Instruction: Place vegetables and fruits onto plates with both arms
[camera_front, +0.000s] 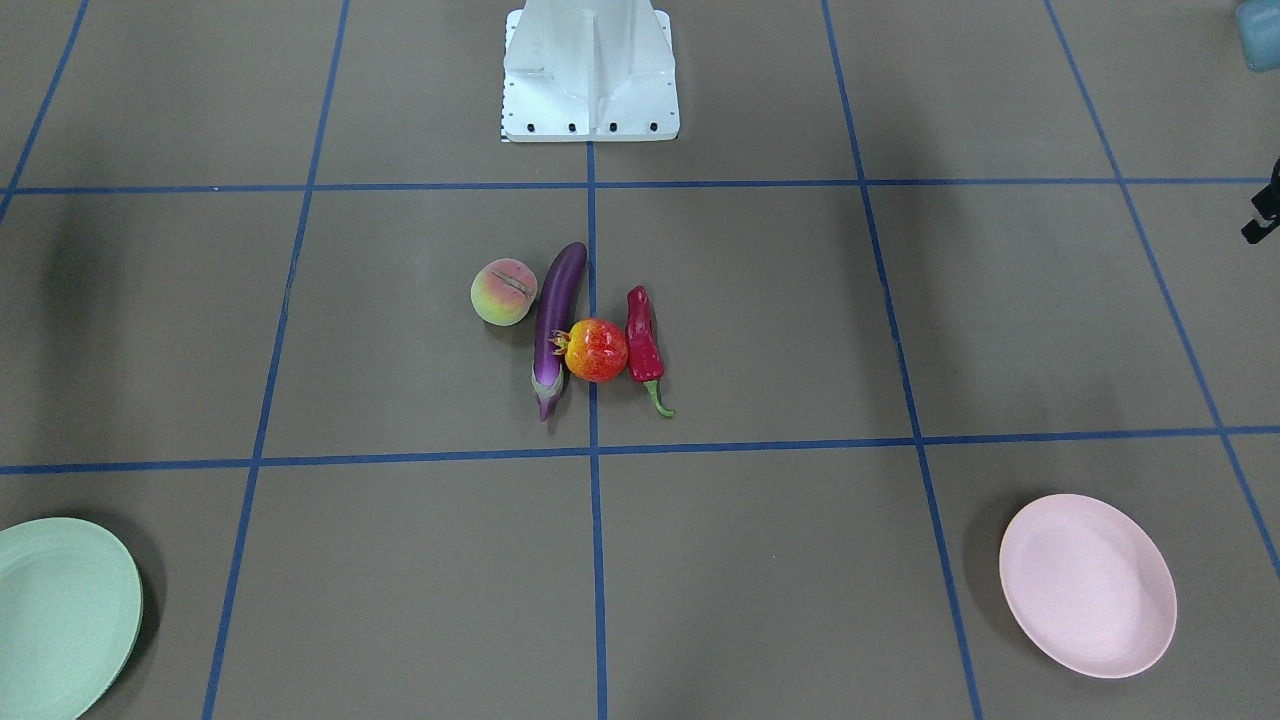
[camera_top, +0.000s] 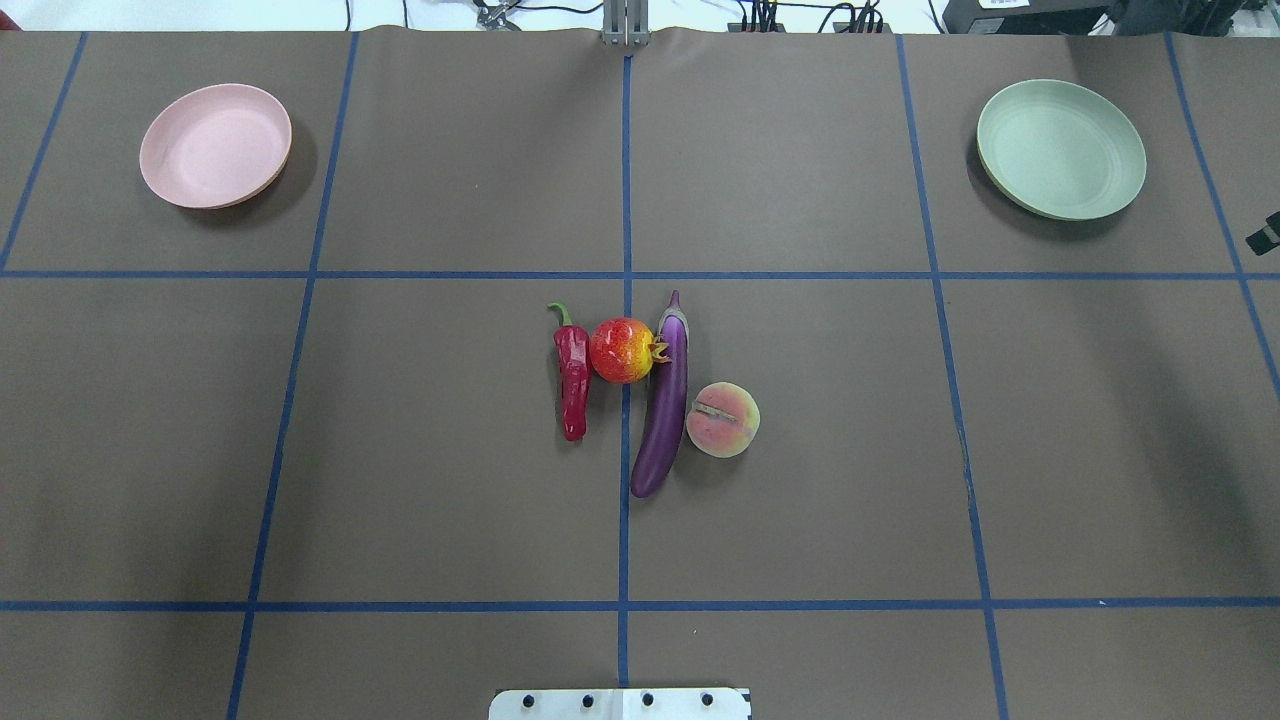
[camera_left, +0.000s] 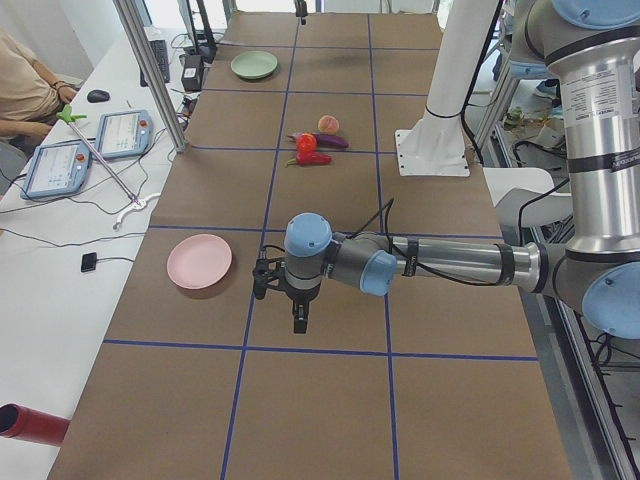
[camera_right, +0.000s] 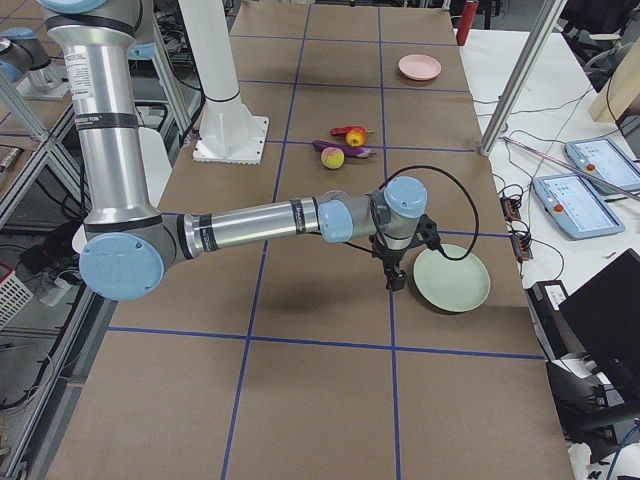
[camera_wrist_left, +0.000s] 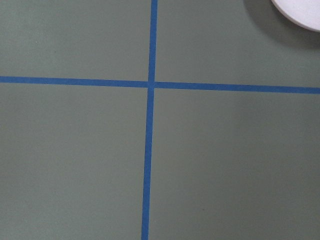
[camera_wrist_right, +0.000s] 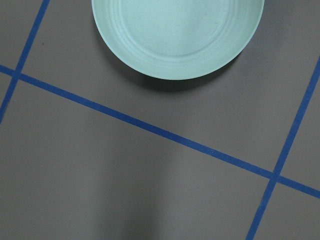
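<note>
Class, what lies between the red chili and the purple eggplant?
The red-orange fruit lies between chili and eggplant, crown toward the eggplant, seen in the overhead view.

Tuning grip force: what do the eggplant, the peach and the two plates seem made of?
Eggplant: probably hard plastic, glossy with bright highlights. Peach: perhaps flocked foam, dull fuzzy skin. Pink plate and green plate: matte, no glare, likely plastic or fibre composite.

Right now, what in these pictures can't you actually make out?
Left gripper: small in the left side view, a sliver at the front view's edge; open or shut unclear.
Right gripper: the same, right side view and overhead edge.
Green plate: cut by the front view's left edge.
Pink plate: only a corner sliver in the left wrist view.
</note>
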